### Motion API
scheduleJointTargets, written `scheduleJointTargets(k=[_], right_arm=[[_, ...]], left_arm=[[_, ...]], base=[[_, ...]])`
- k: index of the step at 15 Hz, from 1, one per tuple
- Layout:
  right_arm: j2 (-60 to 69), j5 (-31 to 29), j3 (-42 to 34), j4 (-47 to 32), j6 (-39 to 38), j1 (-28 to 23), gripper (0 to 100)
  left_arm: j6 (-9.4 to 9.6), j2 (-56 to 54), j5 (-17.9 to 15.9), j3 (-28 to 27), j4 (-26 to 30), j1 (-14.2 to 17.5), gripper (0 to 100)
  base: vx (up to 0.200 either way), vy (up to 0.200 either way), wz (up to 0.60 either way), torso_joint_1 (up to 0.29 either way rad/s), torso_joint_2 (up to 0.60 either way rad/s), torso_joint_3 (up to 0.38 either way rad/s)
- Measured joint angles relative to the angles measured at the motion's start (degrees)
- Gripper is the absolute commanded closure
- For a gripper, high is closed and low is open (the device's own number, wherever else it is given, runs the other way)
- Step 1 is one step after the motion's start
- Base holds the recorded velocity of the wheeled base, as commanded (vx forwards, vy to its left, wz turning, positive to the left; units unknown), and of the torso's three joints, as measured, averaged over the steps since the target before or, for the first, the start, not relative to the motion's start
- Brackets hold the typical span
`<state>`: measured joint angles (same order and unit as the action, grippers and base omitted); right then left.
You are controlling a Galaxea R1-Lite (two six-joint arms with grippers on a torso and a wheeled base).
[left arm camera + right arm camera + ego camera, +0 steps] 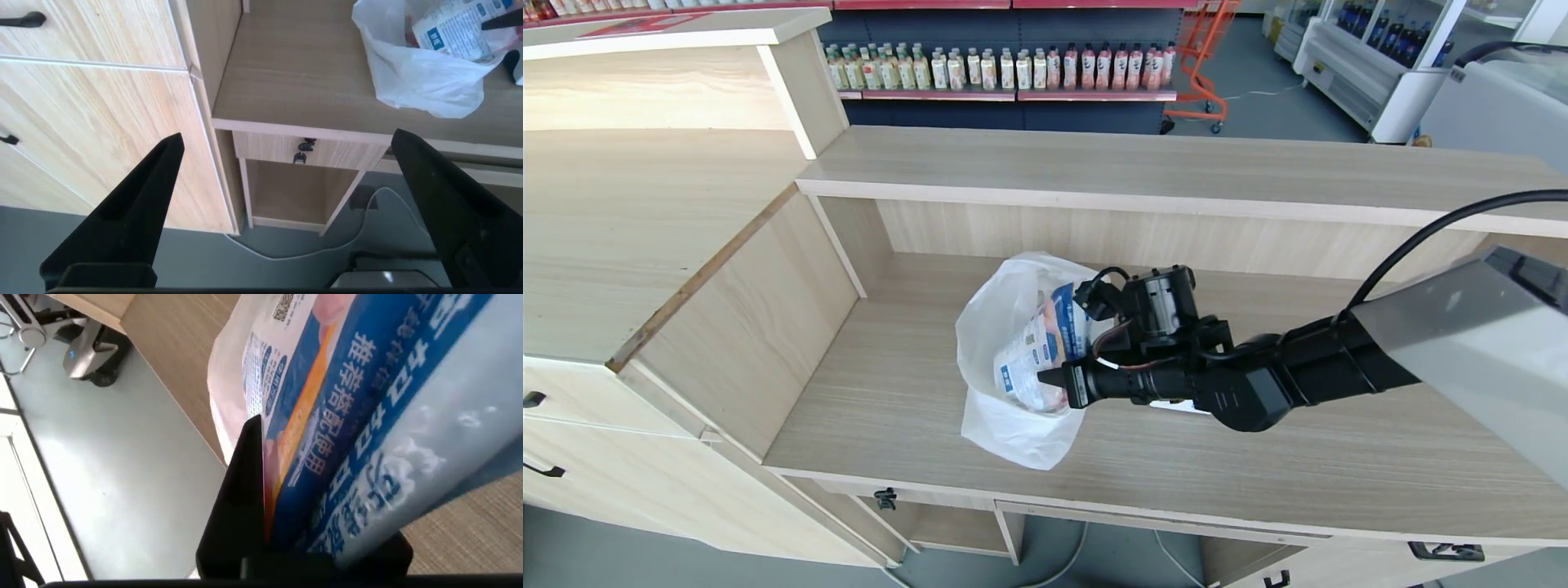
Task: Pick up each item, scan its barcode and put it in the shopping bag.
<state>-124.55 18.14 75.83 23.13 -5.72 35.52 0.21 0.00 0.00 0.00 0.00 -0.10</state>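
The left pincer [288, 139] hangs high in front of the surface [890, 392], its two dark fingers spread wide and holding nothing. Its wrist view looks past them to the pale cabinet drawers [82, 98], a small black latch [304, 151] under the surface's front edge and a white cable [286, 249] on the grey floor.

On the surface stands the white shopping bag [996, 425], its mouth open. The right pincer [1054, 371] comes in from the robot's right and is clamped on a blue, white and orange packet [1045, 343]. The packet sits tilted in the bag's mouth, its lower end showing through the thin film.

From the left wrist, the packet's top [453, 33] rises above the crumpled bag [425, 77]. The right wrist view has one black finger [245, 498] pressed flat against the packet's printed face [392, 416], with a small square code near its edge.

Behind the bag runs a raised wooden ledge [1176, 171]. Beyond it are a shelf of bottles [1005, 69], an orange trolley [1205, 57] and a glass-fronted chiller [1372, 49].
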Motion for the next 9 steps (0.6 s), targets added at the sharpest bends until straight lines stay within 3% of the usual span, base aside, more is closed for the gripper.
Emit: scheduleJointTargets(k=[9], right_arm=[[5.3,0.7,-2.0,-0.1,-10.4,-1.0,0]], left_arm=[[0.0,0.0,0.0,0.0,0.0,0.0,0]], base=[[0.0,0.0,0.0,0.0,0.0,0.0]])
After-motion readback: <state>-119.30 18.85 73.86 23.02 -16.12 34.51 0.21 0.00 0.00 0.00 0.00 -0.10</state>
